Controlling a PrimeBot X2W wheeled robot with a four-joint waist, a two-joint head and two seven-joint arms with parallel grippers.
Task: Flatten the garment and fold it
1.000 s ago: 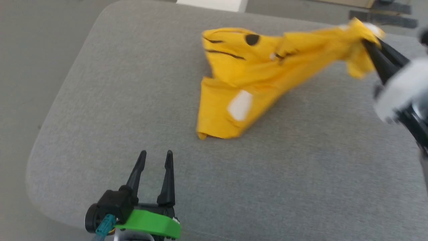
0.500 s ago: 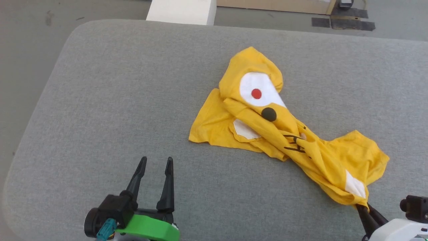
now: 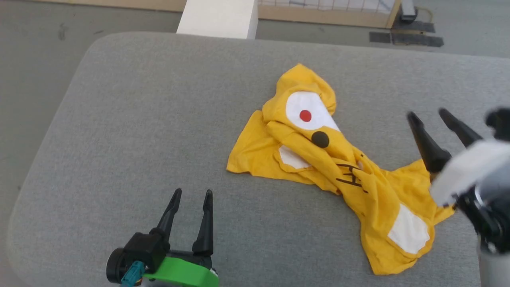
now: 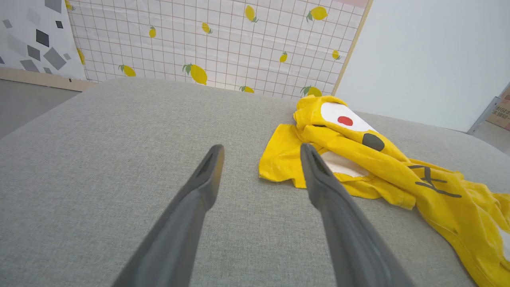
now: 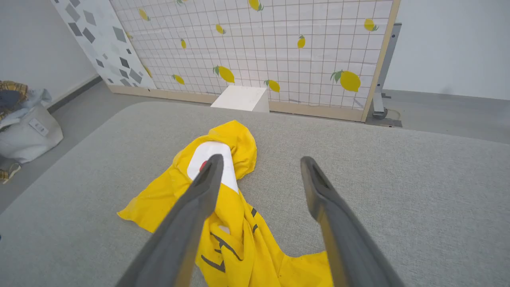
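The garment (image 3: pixel 338 167), a mustard-yellow T-shirt with white patches, a red dot, a black dot and black whisker lines, lies crumpled and twisted on the grey padded table (image 3: pixel 159 119), running from the middle toward the near right. My right gripper (image 3: pixel 428 113) hovers open above the shirt's right end, holding nothing. In the right wrist view the garment (image 5: pixel 231 207) lies below and left of its spread fingers (image 5: pixel 207 183). My left gripper (image 3: pixel 192 194) stands open near the front edge, left of the shirt, empty. In the left wrist view the garment (image 4: pixel 382 159) lies to the right of its fingertips.
A white box (image 3: pixel 218 18) stands on the floor behind the table. A lemon-print grid screen (image 5: pixel 271 52) stands further back. A pale bag with clothes (image 5: pixel 24 127) sits on the floor to the left. The table's left half is bare grey fabric.
My right gripper has let go of the shirt's end, opened, and risen above it. The shirt, earlier lifted and stretched, now lies loose on the table. The head camera has shifted.
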